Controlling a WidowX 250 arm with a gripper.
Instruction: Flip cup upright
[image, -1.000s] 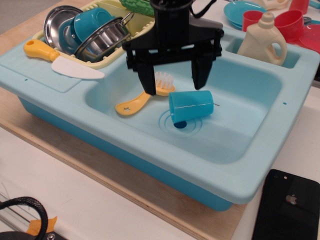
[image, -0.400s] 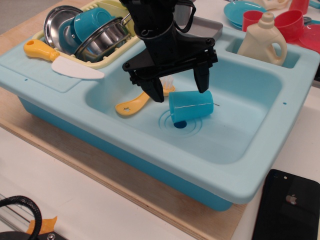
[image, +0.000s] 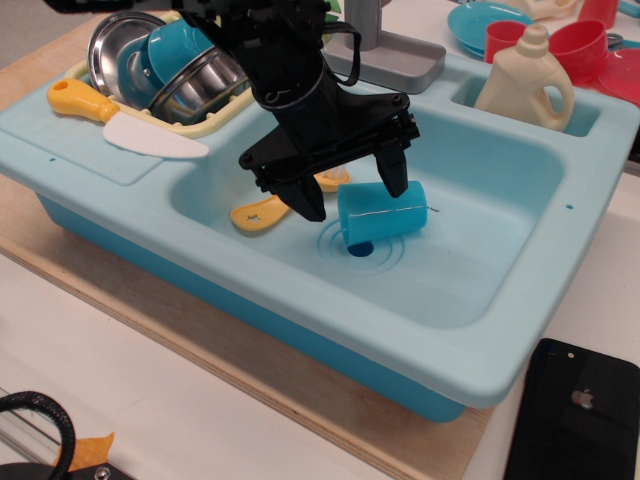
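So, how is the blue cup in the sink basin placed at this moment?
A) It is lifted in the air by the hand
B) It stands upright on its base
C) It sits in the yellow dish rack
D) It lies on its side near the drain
D: the cup lies on its side on the floor of the sink, and the open hand has not closed on it.

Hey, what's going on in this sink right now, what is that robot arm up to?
A black robot gripper hangs open in the pale aqua toy sink, just over a bright blue cup that lies on its side by the drain. One finger is near the cup's upper edge and the other is to its left, so the cup is not gripped yet. A yellow dish brush lies partly hidden behind the gripper. The cup has not been set upright.
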